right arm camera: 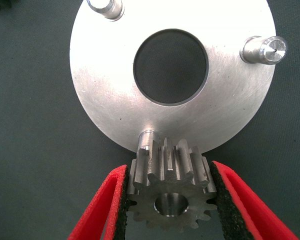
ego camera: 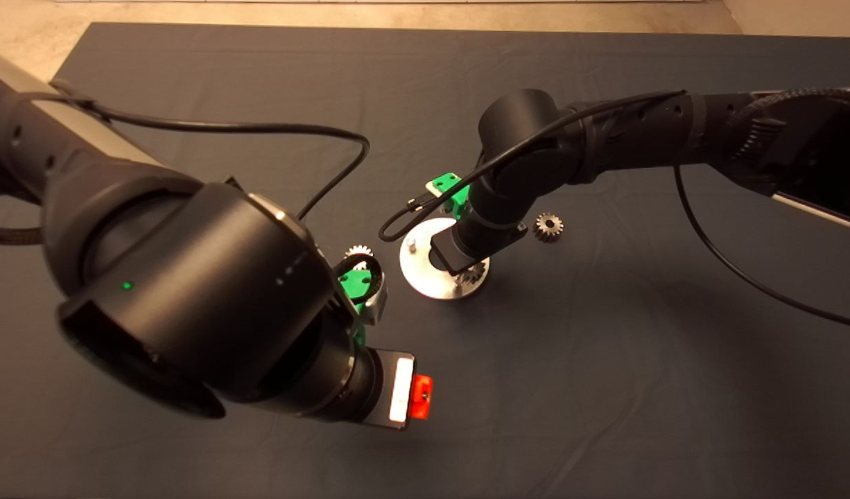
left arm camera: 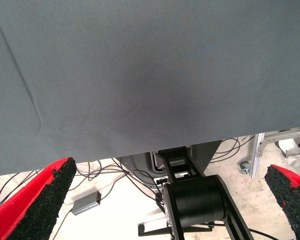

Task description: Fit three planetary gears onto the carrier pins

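Here the right tool [right arm camera: 170, 200] grips a planetary gear [right arm camera: 170, 192] beside a carrier pin [right arm camera: 147, 137], bore not yet aligned; the left tool [left arm camera: 170, 200] waits wide.

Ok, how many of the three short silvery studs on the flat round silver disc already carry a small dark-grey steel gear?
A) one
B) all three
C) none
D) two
C: in the right wrist view two short silvery studs stand bare, and the third is uncovered too, because the right gripper holds a small dark-grey steel gear just beside it at the rim of the flat round silver disc.
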Controlling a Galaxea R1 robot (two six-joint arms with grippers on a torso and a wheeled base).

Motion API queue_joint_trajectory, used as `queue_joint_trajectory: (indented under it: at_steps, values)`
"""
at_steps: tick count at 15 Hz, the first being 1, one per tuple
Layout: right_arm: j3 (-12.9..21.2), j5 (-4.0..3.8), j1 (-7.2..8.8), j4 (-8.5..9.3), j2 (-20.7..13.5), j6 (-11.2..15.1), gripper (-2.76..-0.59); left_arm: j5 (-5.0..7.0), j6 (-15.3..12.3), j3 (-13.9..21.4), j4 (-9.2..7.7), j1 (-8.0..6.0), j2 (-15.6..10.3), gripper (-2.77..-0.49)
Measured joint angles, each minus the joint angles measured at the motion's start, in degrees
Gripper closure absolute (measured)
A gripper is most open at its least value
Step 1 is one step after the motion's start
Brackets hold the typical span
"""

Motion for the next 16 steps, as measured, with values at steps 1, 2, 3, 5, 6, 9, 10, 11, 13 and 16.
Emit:
queue_joint_trajectory:
  at_steps: [1, 2, 3, 5, 6, 9, 10, 11, 13, 16]
  values:
    - [0.00, 0.00, 0.00, 0.00, 0.00, 0.00, -1.09, 0.00, 0.00, 0.00, 0.00, 0.01, 0.00, -2.77]
    - [0.00, 0.00, 0.00, 0.00, 0.00, 0.02, -1.09, 0.00, 0.00, 0.00, -0.02, 0.02, 0.00, -2.77]
    - [0.00, 0.00, -0.11, 0.00, 0.03, 0.02, -1.09, -0.01, 0.00, 0.00, -0.02, 0.00, 0.00, -2.77]
    - [0.02, 0.02, -0.64, 0.11, 0.26, 0.07, -1.09, 0.00, 0.00, 0.00, 0.00, 0.00, 0.00, -2.77]
    - [0.02, 0.03, -0.94, 0.16, 0.32, 0.13, -1.09, 0.00, 0.00, 0.00, -0.01, 0.00, 0.00, -2.77]
    - [0.02, -0.02, -0.93, 0.18, 0.83, 0.16, -1.09, 0.00, 0.00, 0.00, -0.01, 0.00, 0.00, -2.77]
    - [0.02, 0.00, -0.94, 0.18, 1.05, 0.16, -1.09, 0.00, 0.00, 0.00, -0.02, 0.00, 0.00, -2.77]
    - [0.02, 0.02, -0.94, 0.18, 1.25, 0.18, -1.08, 0.00, 0.00, 0.00, 0.00, 0.00, 0.00, -2.77]
    - [0.02, 0.02, -0.94, 0.18, 1.39, 0.20, -1.08, -0.02, 0.00, 0.00, 0.00, 0.00, 0.00, -2.77]
    - [0.02, 0.00, -0.94, 0.18, 1.41, 0.20, -1.08, -0.02, 0.02, 0.00, 0.00, 0.00, 0.00, -2.77]
